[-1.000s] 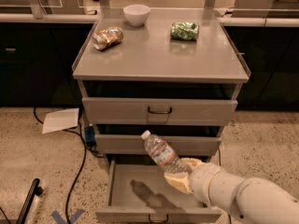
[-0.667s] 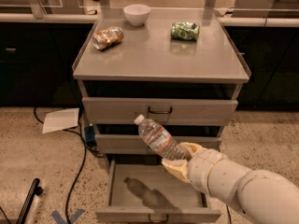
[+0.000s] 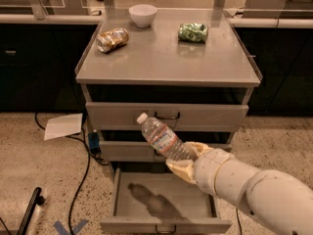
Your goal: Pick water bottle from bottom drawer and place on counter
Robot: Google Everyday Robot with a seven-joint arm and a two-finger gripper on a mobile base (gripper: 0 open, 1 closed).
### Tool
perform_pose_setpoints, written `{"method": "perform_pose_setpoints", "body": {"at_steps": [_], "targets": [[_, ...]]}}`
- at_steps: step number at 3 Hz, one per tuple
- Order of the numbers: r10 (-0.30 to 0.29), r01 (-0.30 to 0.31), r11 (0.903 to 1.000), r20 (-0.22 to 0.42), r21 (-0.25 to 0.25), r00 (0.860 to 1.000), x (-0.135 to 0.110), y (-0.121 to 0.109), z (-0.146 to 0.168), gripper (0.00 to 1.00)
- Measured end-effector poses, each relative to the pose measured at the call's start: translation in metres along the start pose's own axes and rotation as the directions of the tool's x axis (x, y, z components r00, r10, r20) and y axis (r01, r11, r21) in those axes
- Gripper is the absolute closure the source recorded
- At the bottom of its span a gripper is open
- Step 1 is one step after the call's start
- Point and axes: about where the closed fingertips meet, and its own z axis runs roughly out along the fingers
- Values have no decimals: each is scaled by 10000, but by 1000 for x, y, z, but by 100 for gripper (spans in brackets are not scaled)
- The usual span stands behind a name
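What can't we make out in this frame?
Camera view; the gripper is above the open bottom drawer, shut on the water bottle.
1. Bottle's base: hidden inside the gripper.
2. Drawer's right rear corner: hidden by the arm.
3. Rest of the arm: cut off by the right and bottom edges.
4. Print on the bottle: too small to read.

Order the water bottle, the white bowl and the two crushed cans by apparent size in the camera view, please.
1. water bottle, in the gripper above the bottom drawer; nearness to the camera enlarges it.
2. brown can, green can, white bowl: alike, not ranked.
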Motion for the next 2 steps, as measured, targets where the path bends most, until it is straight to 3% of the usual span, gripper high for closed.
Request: {"method": "perform_pose_setpoints", "body": {"at_steps": [2], "targets": [[-787, 780, 9969, 652, 120, 9948, -63, -44, -3, 100]]}}
